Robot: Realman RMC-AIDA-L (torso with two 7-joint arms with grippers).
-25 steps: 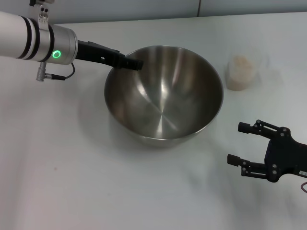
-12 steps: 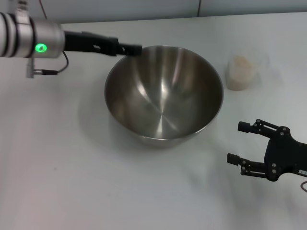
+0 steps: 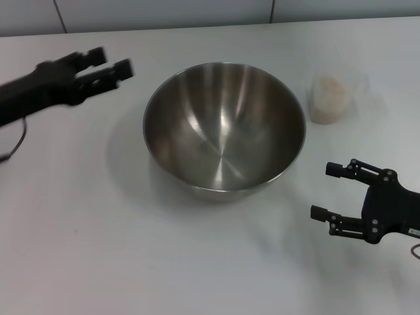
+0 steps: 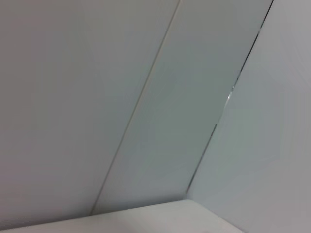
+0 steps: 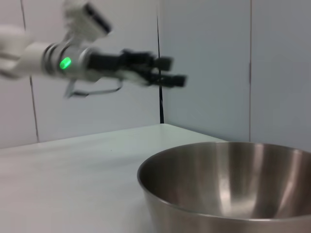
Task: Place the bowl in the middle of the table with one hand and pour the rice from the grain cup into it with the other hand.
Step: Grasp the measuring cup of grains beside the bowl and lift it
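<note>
Bowl [image 3: 224,128] upright at table [image 3: 98,249] centre, stainless steel, nothing inside, also filling lower part of right wrist view [image 5: 228,187]. Grain cup [image 3: 330,97] at 3 o'clock of bowl, slightly toward 2, near but apart, upright, clear plastic. Rice [image 3: 327,100] heaped inside cup, off-white. Left gripper [image 3: 110,68] at 9–10 o'clock of bowl, off the rim, not touching, fingers parted, released, holding nothing; seen again in right wrist view [image 5: 171,71] above and beyond bowl, green light on wrist. Right gripper [image 3: 331,193] at 4–5 o'clock of bowl, low over table, fingers spread wide, released, nothing between them, well apart from cup. Left wrist view: only wall panels and a table corner [image 4: 160,216].
</note>
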